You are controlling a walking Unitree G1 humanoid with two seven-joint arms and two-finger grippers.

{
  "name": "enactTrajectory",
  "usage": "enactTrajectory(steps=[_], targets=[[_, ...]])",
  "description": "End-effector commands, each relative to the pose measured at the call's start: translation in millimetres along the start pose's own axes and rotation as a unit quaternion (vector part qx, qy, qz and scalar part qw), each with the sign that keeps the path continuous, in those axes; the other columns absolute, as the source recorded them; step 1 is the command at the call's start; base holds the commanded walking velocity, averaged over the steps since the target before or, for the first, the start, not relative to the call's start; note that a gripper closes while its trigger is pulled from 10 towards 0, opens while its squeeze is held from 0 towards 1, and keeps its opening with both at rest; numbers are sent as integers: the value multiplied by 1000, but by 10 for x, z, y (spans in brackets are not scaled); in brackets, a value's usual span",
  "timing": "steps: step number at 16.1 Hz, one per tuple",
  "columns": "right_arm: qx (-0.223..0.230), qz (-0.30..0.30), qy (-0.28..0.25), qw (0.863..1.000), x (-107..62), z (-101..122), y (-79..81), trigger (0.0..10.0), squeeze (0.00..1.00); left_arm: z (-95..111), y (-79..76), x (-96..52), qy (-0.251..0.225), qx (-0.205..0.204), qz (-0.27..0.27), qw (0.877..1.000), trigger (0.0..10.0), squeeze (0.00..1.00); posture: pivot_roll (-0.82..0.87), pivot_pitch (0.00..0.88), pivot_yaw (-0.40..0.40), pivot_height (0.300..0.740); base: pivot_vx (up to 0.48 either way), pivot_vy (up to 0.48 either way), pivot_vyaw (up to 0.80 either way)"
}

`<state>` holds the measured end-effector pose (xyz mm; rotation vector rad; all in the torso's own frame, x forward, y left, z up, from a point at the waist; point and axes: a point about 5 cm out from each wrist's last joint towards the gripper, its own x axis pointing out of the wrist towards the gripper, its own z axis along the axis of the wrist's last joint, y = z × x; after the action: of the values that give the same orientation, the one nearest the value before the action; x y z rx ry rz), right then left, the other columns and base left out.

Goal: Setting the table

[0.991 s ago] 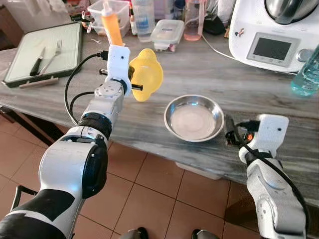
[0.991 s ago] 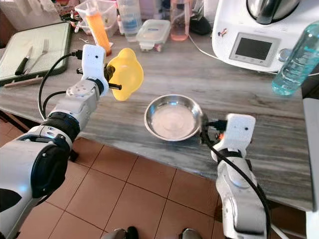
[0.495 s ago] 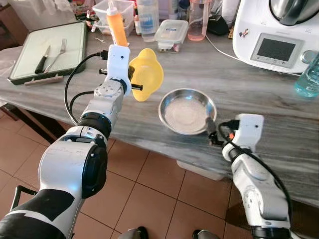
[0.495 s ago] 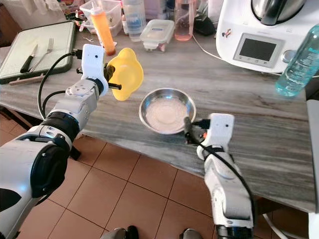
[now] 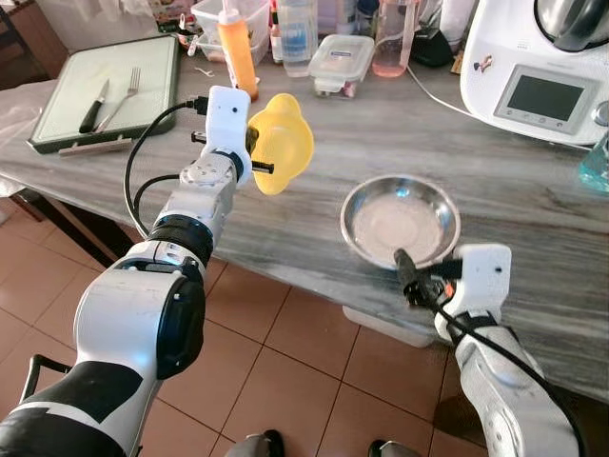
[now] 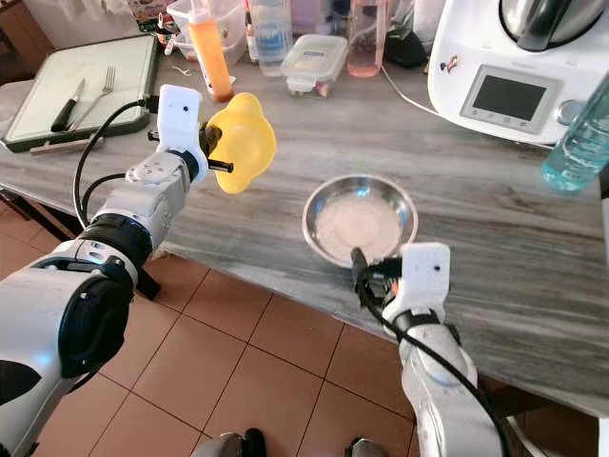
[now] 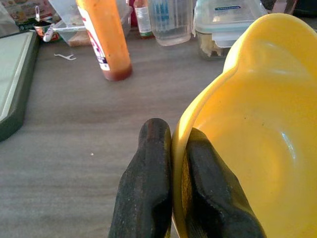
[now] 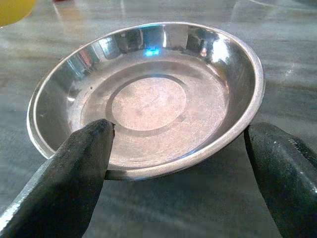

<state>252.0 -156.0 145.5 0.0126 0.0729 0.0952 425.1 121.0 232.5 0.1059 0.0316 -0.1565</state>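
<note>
Bowl, yellow plastic bowl (image 5: 281,141), pinched by its rim in the left tool (image 7: 171,163), carried above the desk (image 5: 533,190) near its front edge, presumably awaiting a place setting. Steel dish (image 6: 360,218) flat on the desk by the front edge. Right tool (image 8: 181,163) spread wide just before the dish rim, gripping nothing, seemingly lined up to take the dish.

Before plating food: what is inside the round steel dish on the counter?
Nothing: the round steel dish shows a bare, shiny bottom. The open right gripper sits at its near rim, one finger covering a small part.
</note>
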Motion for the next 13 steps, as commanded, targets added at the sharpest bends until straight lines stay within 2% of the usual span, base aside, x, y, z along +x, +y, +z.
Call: enactTrajectory(steps=[1, 5, 9, 13], targets=[[0, 13, -3, 1000, -52, 47, 43, 10000, 0, 118, 22, 12, -12, 4, -1, 1000, 10000, 0, -70, 166, 79, 740, 0, 0, 0], [4, 42, -8, 999, -127, 135, 132, 10000, 0, 113, -2, 14, -10, 5, -5, 1000, 10000, 0, -75, 162, 80, 740, 0, 0, 0], [17, 69, -1, 997, -169, 132, 226, 10000, 0, 117, -2, 14, -10, 6, -5, 1000, 10000, 0, -77, 162, 83, 740, 0, 0, 0], [14, 66, 5, 998, -208, 129, 237, 10000, 0, 116, -13, 16, -9, 7, -7, 1000, 10000, 0, -77, 164, 83, 740, 0, 0, 0]])
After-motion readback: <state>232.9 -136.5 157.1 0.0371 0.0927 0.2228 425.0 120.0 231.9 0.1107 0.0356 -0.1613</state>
